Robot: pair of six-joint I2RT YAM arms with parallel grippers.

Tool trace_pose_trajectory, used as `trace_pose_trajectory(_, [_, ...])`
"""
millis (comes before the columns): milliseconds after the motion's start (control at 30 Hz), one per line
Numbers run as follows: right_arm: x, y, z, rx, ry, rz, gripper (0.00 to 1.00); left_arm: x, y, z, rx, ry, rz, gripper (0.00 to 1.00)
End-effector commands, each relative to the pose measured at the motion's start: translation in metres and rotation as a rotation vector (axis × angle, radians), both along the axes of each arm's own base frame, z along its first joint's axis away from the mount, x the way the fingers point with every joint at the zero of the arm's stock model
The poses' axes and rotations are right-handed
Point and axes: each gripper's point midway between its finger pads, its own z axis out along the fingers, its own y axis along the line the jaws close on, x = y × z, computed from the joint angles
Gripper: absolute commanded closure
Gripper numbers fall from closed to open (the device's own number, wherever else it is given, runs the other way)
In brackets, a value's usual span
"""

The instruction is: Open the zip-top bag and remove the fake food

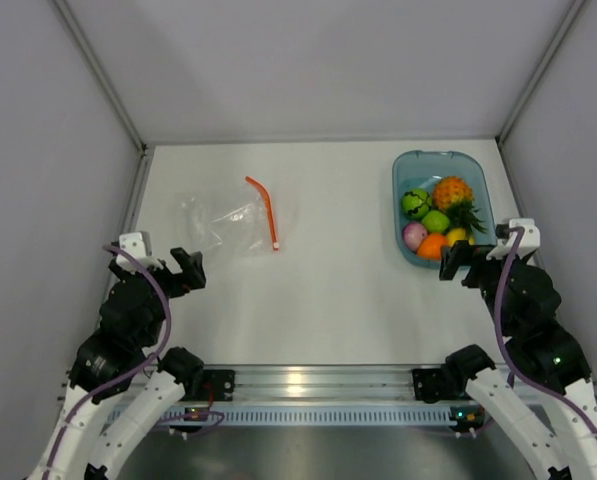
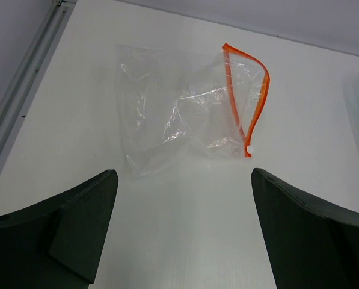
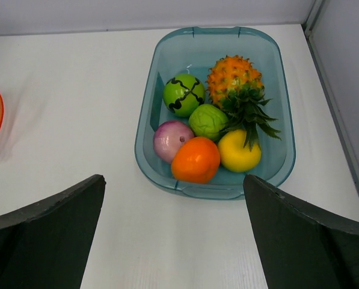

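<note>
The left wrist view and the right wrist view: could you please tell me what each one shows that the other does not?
Only the left wrist view shows the zip-top bag whole, its clear body lying crumpled and empty on the white table. Only the right wrist view shows the fake food, six pieces sitting in the blue tub. Both share the table, the bag's orange zip strip, just a sliver at the right wrist view's left edge, and open jaws holding nothing.
</note>
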Motion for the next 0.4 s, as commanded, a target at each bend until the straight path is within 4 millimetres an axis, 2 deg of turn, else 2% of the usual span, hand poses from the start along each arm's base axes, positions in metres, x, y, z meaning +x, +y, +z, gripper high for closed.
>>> trace_pose_trajectory(0, [0.0033, 0.0006, 0.0053, 0.017, -0.016, -0.012, 0.01, 0.0081, 0.0008, 0.0000, 0.009, 0.000, 0.024, 0.02])
trace_pose_trajectory(367, [0.0118, 0.0039, -0.0036, 0.007, 0.028, -0.021, 0.00, 0.0176, 0.0064, -0.0053, 0.022, 0.020, 0.056, 0.02])
